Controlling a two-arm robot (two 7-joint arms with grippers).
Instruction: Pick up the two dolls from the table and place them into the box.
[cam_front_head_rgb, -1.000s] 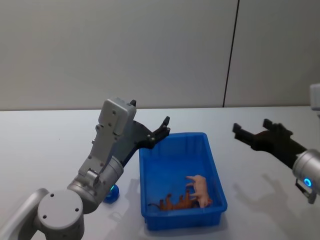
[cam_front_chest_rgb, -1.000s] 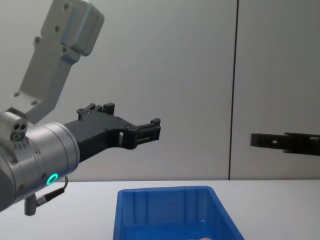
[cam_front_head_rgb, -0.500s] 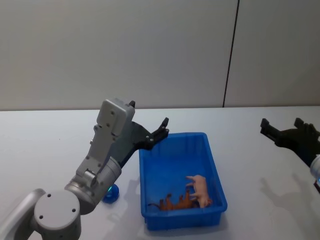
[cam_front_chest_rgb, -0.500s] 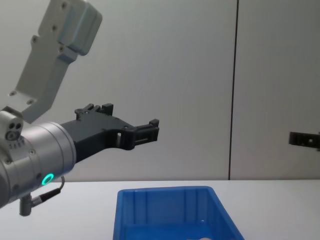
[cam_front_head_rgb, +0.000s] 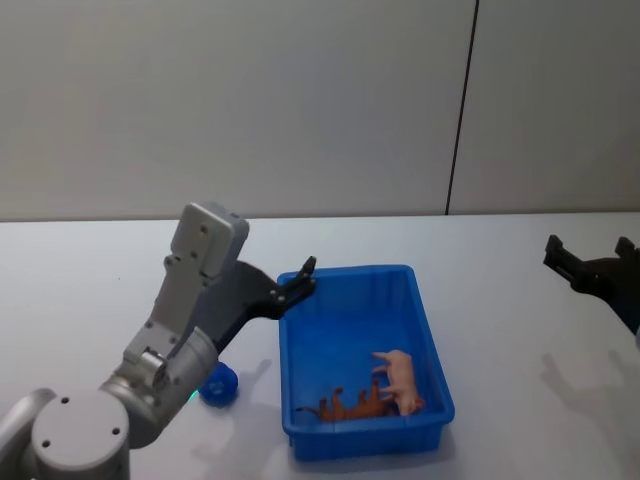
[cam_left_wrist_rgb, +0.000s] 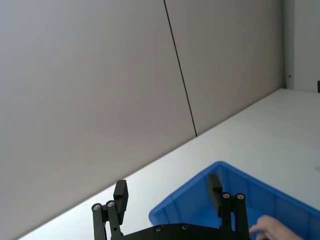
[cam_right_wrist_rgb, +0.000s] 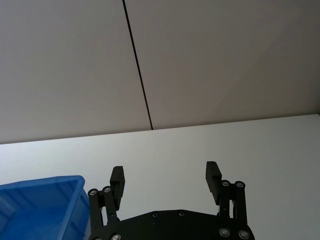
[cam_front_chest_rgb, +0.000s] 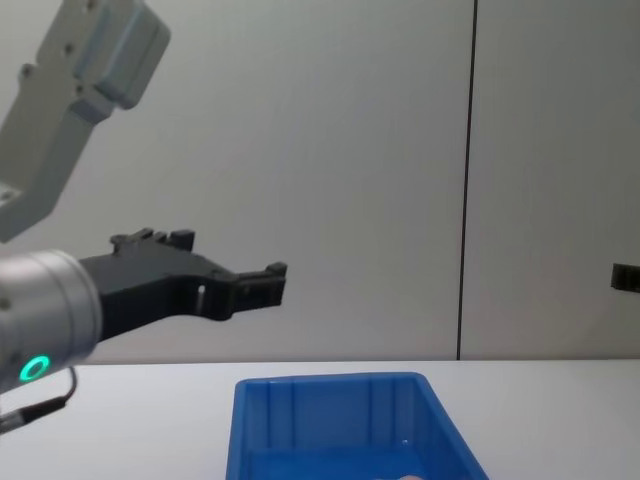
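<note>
Both dolls lie inside the blue box (cam_front_head_rgb: 432, 325): a pink doll (cam_front_head_rgb: 401, 378) near its right wall and an orange-brown doll (cam_front_head_rgb: 352, 405) against its front wall. My left gripper (cam_front_head_rgb: 301, 277) hovers open and empty above the box's back left corner. In the left wrist view, the left gripper (cam_left_wrist_rgb: 167, 192) is spread over the box (cam_left_wrist_rgb: 195, 205), with the pink doll (cam_left_wrist_rgb: 268, 228) below. My right gripper (cam_front_head_rgb: 588, 252) hangs open and empty over the white table (cam_front_head_rgb: 500, 300), far right of the box. In the right wrist view, the right gripper (cam_right_wrist_rgb: 165, 176) is open, the box (cam_right_wrist_rgb: 40, 200) off to one side.
A small blue object (cam_front_head_rgb: 217, 384) lies on the table left of the box, under my left arm. The chest view has the left gripper (cam_front_chest_rgb: 262, 287) above the box (cam_front_chest_rgb: 330, 386) and the right gripper (cam_front_chest_rgb: 626, 277) at the edge. A grey wall stands behind.
My left gripper has drawn back to the left and lower. My right gripper has moved away to the right. The dolls have stayed put.
</note>
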